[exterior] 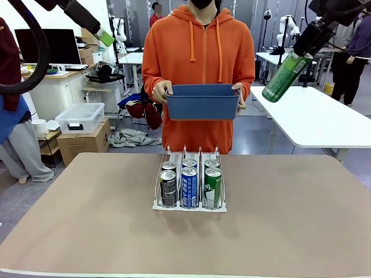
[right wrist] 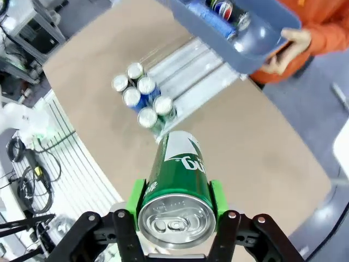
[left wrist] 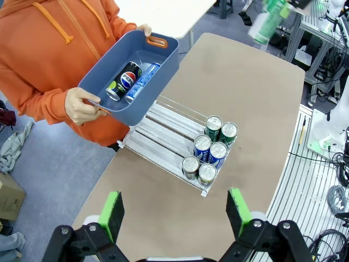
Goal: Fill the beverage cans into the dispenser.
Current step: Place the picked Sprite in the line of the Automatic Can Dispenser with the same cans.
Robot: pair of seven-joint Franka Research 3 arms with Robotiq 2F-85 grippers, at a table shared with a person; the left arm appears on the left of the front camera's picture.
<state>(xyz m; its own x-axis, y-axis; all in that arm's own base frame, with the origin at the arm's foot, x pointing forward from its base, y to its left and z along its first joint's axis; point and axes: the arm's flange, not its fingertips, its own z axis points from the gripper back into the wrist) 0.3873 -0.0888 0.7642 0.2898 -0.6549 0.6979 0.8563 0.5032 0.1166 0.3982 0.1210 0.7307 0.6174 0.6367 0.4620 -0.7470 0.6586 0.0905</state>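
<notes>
Your right tool clamps a green can high over the worktop; your left tool gapes wide, empty.

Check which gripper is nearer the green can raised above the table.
Right. The right gripper is shut around the green can; the left gripper hangs open, well off to the other side.

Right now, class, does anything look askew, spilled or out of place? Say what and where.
Nothing spilled or damaged. Six cans stand upright in the dispenser. Oddest: the green can in the right gripper is tilted in mid-air; two cans lie sideways in the person's blue bin.
</notes>
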